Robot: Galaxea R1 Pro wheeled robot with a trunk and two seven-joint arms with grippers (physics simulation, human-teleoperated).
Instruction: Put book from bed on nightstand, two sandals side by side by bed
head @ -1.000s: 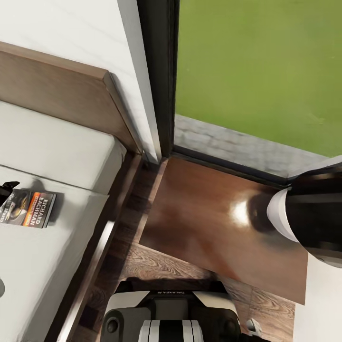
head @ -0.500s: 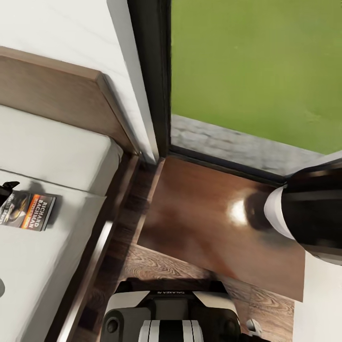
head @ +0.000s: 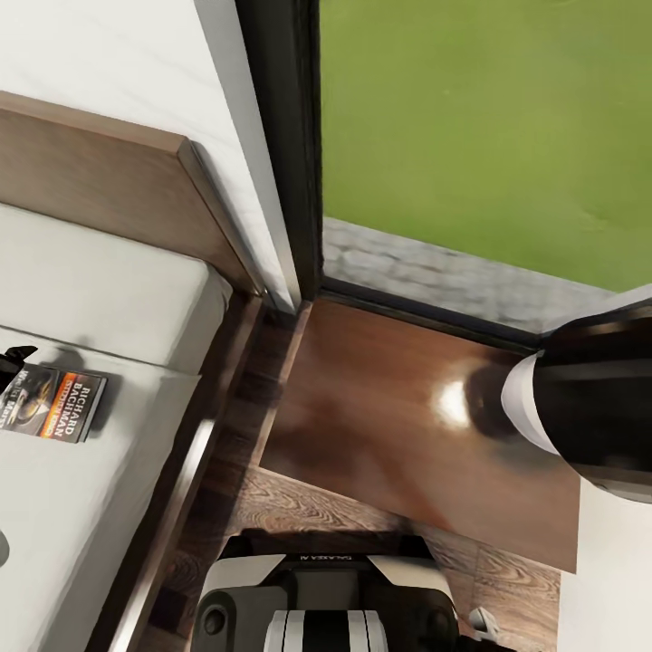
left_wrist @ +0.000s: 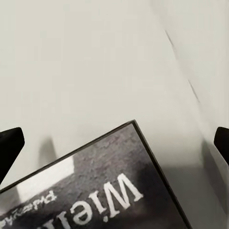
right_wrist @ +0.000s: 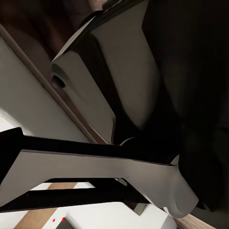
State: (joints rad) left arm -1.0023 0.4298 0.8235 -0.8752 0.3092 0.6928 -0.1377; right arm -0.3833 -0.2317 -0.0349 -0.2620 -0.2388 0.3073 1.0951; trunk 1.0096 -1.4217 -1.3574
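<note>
The book (head: 52, 404) lies flat on the off-white mattress of the bed (head: 100, 290), close to the head view's left edge, with its orange band and "Bachman" lettering showing. A dark tip of my left gripper (head: 13, 357) touches the picture's edge just above it. In the left wrist view the book (left_wrist: 109, 191) sits close under my left gripper (left_wrist: 114, 143), which is open, its fingertips (left_wrist: 10, 147) spread wide to either side with nothing between them. The nightstand (head: 398, 417) stands between the bed and the window. My right forearm (head: 589, 407) hangs over its right part. The sandals are out of view.
The dark headboard (head: 109, 181) meets the white wall (head: 136, 63). A dark-framed window (head: 290, 154) shows grass behind the nightstand. A strip of plank floor (head: 299, 507) runs between the bed frame and my base (head: 326, 598). The right wrist view shows my own body (right_wrist: 109, 90).
The whole head view has drifted slightly, so bed, window and nightstand sit a little further left in the picture. The book has not moved on the mattress.
</note>
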